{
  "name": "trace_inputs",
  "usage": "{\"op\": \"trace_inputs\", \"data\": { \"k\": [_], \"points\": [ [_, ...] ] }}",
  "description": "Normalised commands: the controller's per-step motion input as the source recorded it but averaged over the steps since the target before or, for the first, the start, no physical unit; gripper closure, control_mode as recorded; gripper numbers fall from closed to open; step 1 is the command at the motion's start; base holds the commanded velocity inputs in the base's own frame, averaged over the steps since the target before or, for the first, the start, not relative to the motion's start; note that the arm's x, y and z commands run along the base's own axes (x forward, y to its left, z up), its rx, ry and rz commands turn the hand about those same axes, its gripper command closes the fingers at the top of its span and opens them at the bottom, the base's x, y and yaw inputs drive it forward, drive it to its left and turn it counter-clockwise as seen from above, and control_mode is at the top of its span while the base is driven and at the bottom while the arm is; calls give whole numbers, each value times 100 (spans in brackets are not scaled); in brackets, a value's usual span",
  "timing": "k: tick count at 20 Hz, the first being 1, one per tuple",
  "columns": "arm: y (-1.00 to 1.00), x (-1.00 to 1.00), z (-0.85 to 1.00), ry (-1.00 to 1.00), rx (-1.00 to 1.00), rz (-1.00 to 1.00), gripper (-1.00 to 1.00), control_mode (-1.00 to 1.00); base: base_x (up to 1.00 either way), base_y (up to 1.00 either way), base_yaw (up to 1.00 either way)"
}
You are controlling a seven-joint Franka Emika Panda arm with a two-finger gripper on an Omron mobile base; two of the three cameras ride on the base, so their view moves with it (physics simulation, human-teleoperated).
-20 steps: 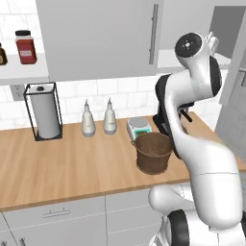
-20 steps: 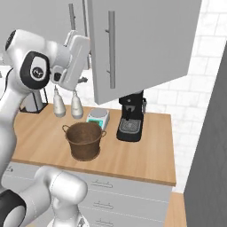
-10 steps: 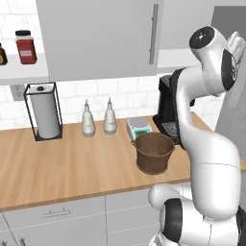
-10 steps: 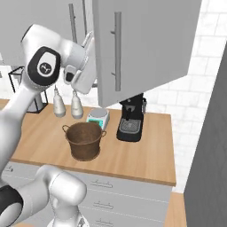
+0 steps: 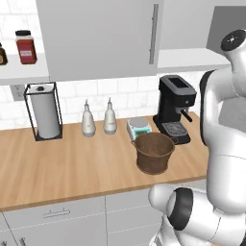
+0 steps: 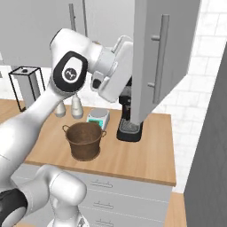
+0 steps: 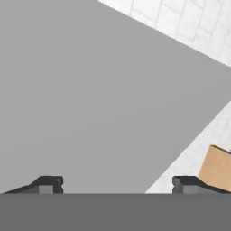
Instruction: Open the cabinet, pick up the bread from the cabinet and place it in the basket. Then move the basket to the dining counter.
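Note:
The cabinet (image 5: 96, 38) hangs above the counter. Its right door (image 6: 146, 44) stands swung out, with its steel bar handle (image 6: 159, 57) facing the right base camera. My hand (image 6: 116, 66) is up behind that door's inner face. In the hand view my gripper (image 7: 117, 185) is open, its fingertips (image 7: 47, 184) wide apart, close to the flat grey door panel (image 7: 90, 90), with nothing between them. The dark brown woven basket (image 5: 153, 151) (image 6: 85, 139) stands on the wooden counter below. The bread is hidden. The dining counter is out of view.
A black coffee machine (image 5: 175, 115) stands right behind the basket, with a small scale (image 5: 139, 129) beside it. Two pale bottles (image 5: 98, 120) and a paper towel holder (image 5: 45, 115) stand along the tiled wall. A black-lidded red jar (image 5: 25, 46) sits on an open shelf at left.
My arm has swung up and to the right, and the cabinet's right door has swung further out with it. The basket has not moved.

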Motion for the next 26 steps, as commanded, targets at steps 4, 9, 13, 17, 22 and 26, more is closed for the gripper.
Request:
{"op": "trace_inputs", "data": {
  "k": [4,9,13,17,22,26],
  "points": [
    [-99,8,0,-15,6,-5,-100,-100,0,0,0],
    [10,11,-10,-16,3,3,-100,-100,0,0,0],
    [100,5,-30,-12,-1,22,-100,-100,0,0,0],
    [100,0,-13,-1,-5,33,-100,-100,0,0,0],
    [100,-14,0,15,-12,63,-100,-100,0,0,0],
    [98,-25,0,18,-16,72,-100,-100,0,0,0]
  ]
}}
